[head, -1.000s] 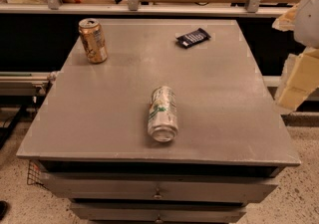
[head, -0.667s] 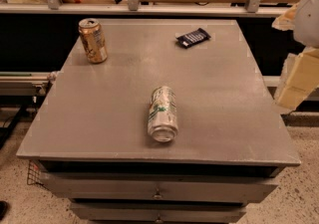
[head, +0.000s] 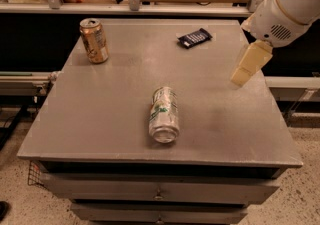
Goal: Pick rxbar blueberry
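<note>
The end effector [head: 245, 71], wide open, is swinging in over the surface [head: 110, 119] at right, nearing the untouched bar [head: 194, 38].

The rxbar blueberry [head: 195, 38] is a small, flat, rectangular bar in a dark navy wrapper with white lettering. It lies flat on the grey tabletop [head: 115, 94], skewed slightly. It sits apart from the gripper [head: 242, 73], to its left and farther back. The gripper hangs above the table's right edge.
</note>
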### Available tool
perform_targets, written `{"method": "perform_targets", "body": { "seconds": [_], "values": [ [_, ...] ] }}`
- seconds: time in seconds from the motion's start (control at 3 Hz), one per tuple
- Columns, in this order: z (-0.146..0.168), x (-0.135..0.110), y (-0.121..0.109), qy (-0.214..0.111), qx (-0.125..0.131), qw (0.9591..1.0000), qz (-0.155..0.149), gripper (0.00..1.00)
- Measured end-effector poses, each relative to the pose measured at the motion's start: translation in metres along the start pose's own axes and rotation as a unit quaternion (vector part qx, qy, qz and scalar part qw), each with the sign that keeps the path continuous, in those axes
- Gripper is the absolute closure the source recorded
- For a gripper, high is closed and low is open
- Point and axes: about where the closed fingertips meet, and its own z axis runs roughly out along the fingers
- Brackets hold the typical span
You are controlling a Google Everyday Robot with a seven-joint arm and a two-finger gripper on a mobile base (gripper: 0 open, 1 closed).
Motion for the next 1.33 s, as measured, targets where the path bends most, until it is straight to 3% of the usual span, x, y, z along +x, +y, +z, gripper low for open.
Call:
{"method": "perform_targets", "body": {
  "seconds": [0.33,0.67,1.0,1.33],
  "values": [
    [0.054,-0.032,-0.043,-0.060,-0.002,0.9969,0.051,0.00],
    [0.054,-0.032,-0.043,-0.060,-0.002,0.9969,0.051,0.00],
    [0.059,-0.036,-0.052,-0.080,0.009,0.9944,0.068,0.00],
    [0.075,-0.048,-0.091,-0.136,0.042,0.9821,0.123,0.00]
  ]
}}
